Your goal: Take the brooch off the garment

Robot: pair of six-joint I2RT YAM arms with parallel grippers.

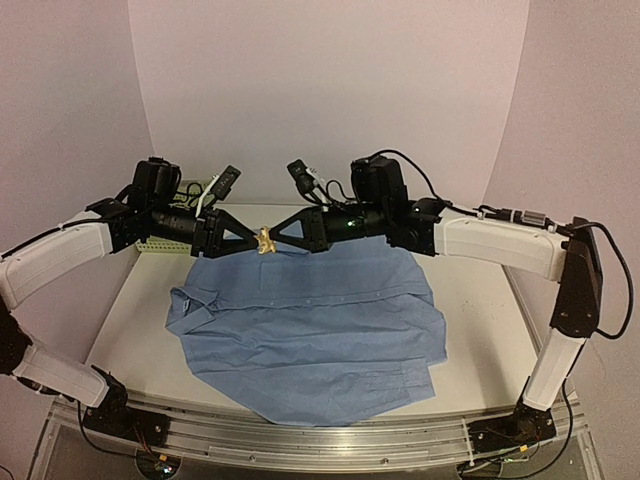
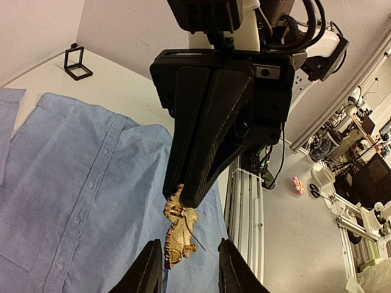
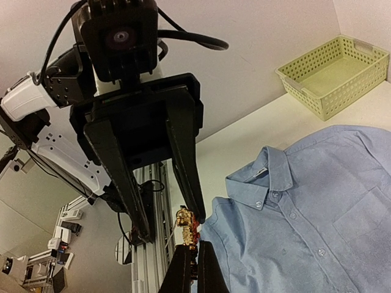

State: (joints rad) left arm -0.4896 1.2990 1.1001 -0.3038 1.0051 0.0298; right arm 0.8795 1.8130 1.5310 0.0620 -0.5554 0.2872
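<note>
The small golden, orange-red brooch hangs in the air above the collar end of the light blue shirt, which lies flat on the table. My right gripper is shut on the brooch, its fingers pinched on the upper end. My left gripper is open, its tips facing the right gripper's. In the left wrist view the brooch, pin sticking out, hangs between the open left fingers without touching them. The brooch is clear of the shirt.
A pale green mesh basket stands at the back left of the table, behind my left arm. A small black square frame sits on the table beyond the shirt. The aluminium rail runs along the table's near edge.
</note>
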